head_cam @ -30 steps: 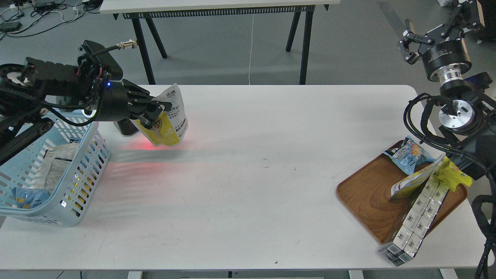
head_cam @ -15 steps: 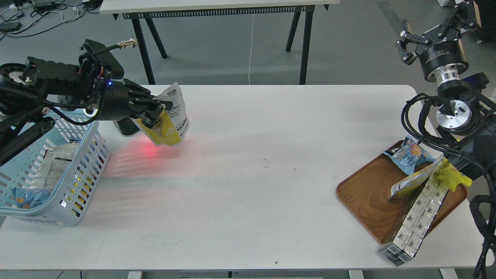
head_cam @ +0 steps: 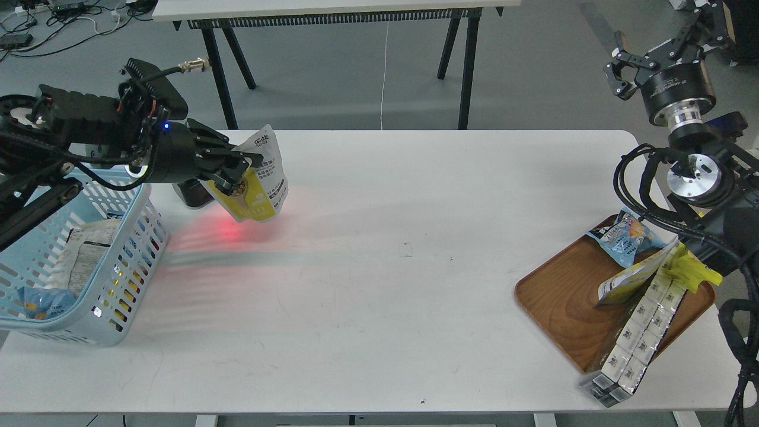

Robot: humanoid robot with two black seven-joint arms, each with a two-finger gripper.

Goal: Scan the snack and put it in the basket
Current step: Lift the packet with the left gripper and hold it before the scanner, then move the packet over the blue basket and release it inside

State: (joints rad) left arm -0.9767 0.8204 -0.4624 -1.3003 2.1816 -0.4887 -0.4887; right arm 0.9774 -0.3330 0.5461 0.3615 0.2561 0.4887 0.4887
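Observation:
My left gripper (head_cam: 240,172) is shut on the snack (head_cam: 261,181), a white-grey pouch with a yellow panel, and holds it tilted above the table's back left part. A red glow lies on the table (head_cam: 379,267) just under the pouch. The light blue basket (head_cam: 127,249) stands at the left edge, below my left arm, with several packets inside. My right gripper (head_cam: 619,65) is raised at the far right, off the table's corner, open and empty.
A small dark scanner (head_cam: 191,194) stands behind the pouch, partly hidden by my arm. A brown wooden tray (head_cam: 563,296) at the right front holds a blue crinkled bag (head_cam: 625,237), a yellow packet (head_cam: 691,267) and a long boxed pack (head_cam: 637,332).
The pouch stayed still in my left gripper and the red glow stayed on the table. My right gripper stayed almost still.

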